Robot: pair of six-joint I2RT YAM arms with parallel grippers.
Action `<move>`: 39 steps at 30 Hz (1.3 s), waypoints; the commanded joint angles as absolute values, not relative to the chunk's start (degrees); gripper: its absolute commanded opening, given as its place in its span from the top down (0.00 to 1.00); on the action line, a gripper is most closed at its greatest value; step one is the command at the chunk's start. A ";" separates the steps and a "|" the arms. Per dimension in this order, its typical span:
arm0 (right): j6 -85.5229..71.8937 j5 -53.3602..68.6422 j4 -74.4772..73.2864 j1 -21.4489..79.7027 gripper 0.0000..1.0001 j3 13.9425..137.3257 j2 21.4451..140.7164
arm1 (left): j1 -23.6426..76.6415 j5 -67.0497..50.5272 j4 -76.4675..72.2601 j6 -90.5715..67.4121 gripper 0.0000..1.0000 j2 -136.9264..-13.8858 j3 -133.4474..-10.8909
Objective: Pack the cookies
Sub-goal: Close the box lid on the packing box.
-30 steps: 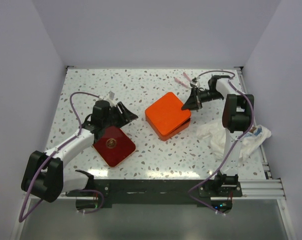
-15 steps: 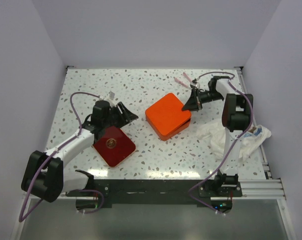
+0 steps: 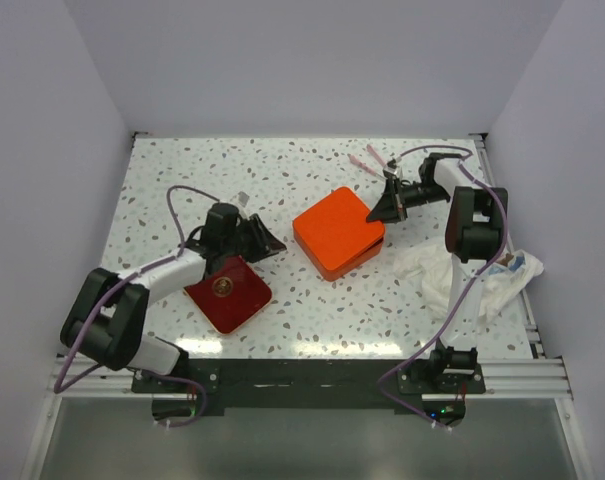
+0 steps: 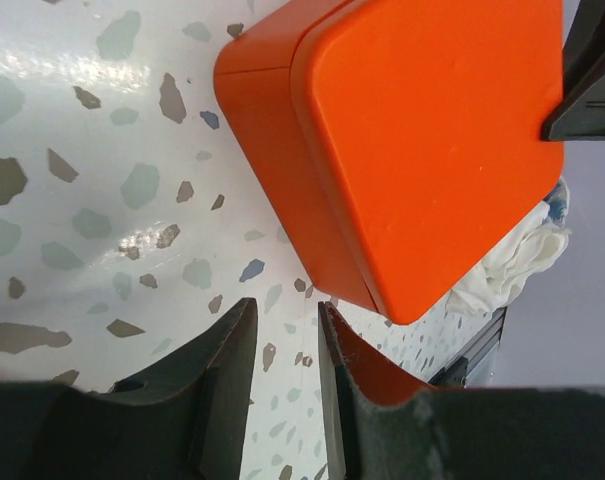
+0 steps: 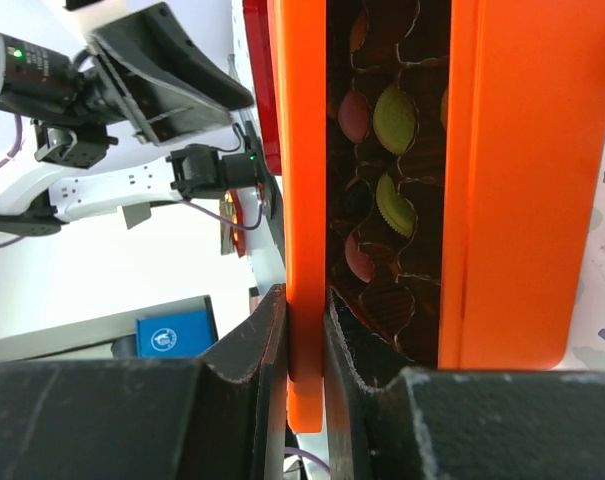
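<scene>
On a speckled table [image 3: 312,160] between white walls [image 3: 302,60], the right jaws were clamped on the edge of the orange lid [image 5: 304,250]. They propped the box [image 4: 267,150] ajar, likely for access. Cookies [image 5: 394,118] sat inside in a brown tray [image 5: 377,300]. The left jaws, slightly apart and empty, hovered at the box's 9 o'clock.

from above, the orange box [image 3: 337,232] hides its whole inside. the right wrist view shows the cookies [image 5: 392,118] only through a narrow slit down mid-frame; orange walls cover the rest, so their count cannot be told. in the left wrist view the box runs off the top edge and a white cloth [image 4: 507,265] peeks out behind it at right. the gold mark on the red square lid [image 3: 227,290] is too small to read.
</scene>
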State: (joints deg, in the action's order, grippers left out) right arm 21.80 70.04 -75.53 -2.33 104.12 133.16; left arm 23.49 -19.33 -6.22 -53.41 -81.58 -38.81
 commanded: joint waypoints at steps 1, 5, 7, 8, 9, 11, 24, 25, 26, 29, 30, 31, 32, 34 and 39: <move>23.12 71.63 -76.90 -2.81 0.96 106.00 133.24 | 26.71 -19.51 -8.09 -53.61 0.66 -86.64 -44.11; 23.03 71.81 -76.90 -2.90 0.96 106.08 133.24 | 29.00 -18.99 -8.26 -53.61 0.71 -91.40 -47.54; 23.03 71.72 -76.99 -2.99 0.96 106.17 133.42 | 29.97 -18.90 -7.91 -53.61 0.72 -93.86 -49.65; 23.03 71.81 -76.99 -2.99 0.96 106.17 133.42 | 30.14 -18.72 -7.65 -53.44 0.72 -94.65 -50.44; 23.03 71.81 -76.91 -3.08 0.96 106.26 133.50 | 30.67 -18.72 -6.95 -53.26 0.73 -95.96 -51.84; 23.03 71.72 -76.99 -3.08 0.96 106.26 133.51 | 30.94 -18.63 -6.24 -52.91 0.73 -97.03 -52.82; 23.03 71.72 -76.99 -3.34 0.94 106.26 133.68 | 31.20 -17.67 -3.43 -51.59 0.76 -98.09 -54.76; 23.03 71.81 -76.99 -3.34 0.94 106.17 133.68 | 31.20 -17.49 -3.25 -51.24 0.76 -98.00 -54.76; 23.03 71.81 -76.99 -3.34 0.94 106.17 133.77 | 31.20 -17.40 -2.82 -51.07 0.77 -98.00 -54.84; 23.03 71.81 -76.90 -3.25 0.94 106.17 133.68 | 31.20 -17.31 -2.46 -50.71 0.79 -98.17 -55.02; 23.03 71.89 -76.99 -3.34 0.94 106.17 133.68 | 31.20 -17.31 -2.29 -50.63 0.80 -98.26 -55.02; 23.03 71.89 -76.99 -3.34 0.94 106.17 133.68 | 31.20 -17.31 -2.11 -50.45 0.81 -98.44 -55.19; 23.03 71.89 -76.99 -3.34 0.94 106.17 133.77 | 31.20 -17.31 -2.02 -50.45 0.81 -98.70 -55.28; 23.03 71.89 -76.99 -3.34 0.94 106.17 133.77 | 31.20 -17.49 -1.93 -50.28 0.81 -98.79 -55.46; 23.12 71.89 -76.82 -3.34 0.93 106.00 133.86 | 31.20 -17.75 -1.93 -50.10 0.81 -99.84 -56.51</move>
State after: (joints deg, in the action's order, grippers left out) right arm 22.15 70.19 -75.79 -3.03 104.25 133.78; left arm 30.94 -17.74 -1.30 -51.42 -98.96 -53.47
